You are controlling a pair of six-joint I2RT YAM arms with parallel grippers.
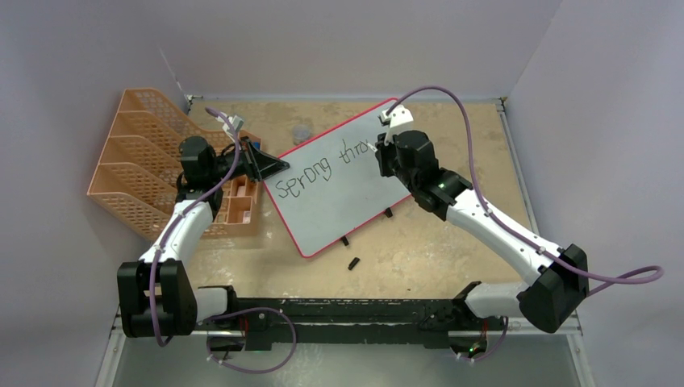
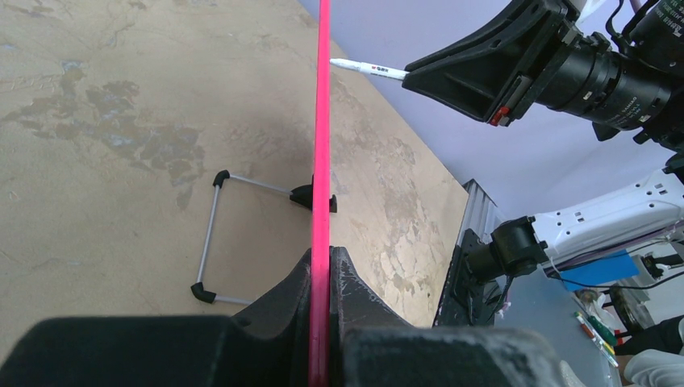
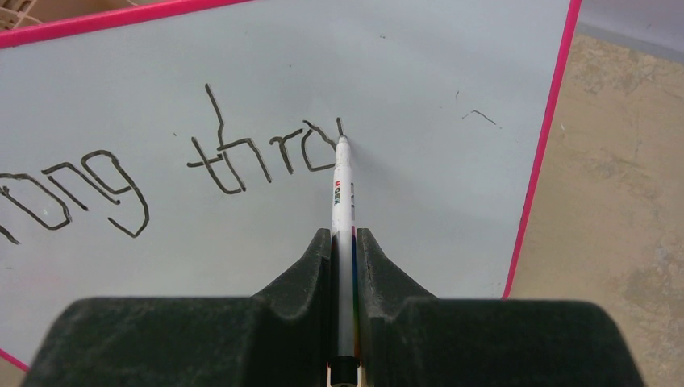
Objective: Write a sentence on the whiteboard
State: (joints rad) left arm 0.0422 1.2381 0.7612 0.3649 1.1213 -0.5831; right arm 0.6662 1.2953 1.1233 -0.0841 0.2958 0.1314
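Note:
The whiteboard (image 1: 339, 189) with a red-pink frame stands tilted in the middle of the table. My left gripper (image 1: 274, 167) is shut on its left edge; in the left wrist view the pink frame (image 2: 323, 161) runs between the jaws of the left gripper (image 2: 321, 262). My right gripper (image 1: 385, 153) is shut on a white marker (image 3: 342, 210) whose tip touches the board (image 3: 403, 97). The sentence (image 1: 319, 171) reads "Serong thro" in one slanted line; "ong thro" (image 3: 218, 161) shows in the right wrist view, the tip at the last letter. The marker (image 2: 371, 69) also shows in the left wrist view.
An orange mesh file rack (image 1: 141, 161) lies at the left with a small orange tray (image 1: 238, 201) beside it. A small black piece (image 1: 352, 263) lies in front of the board. The board's wire stand (image 2: 211, 234) rests on the table behind it. Purple walls enclose the table.

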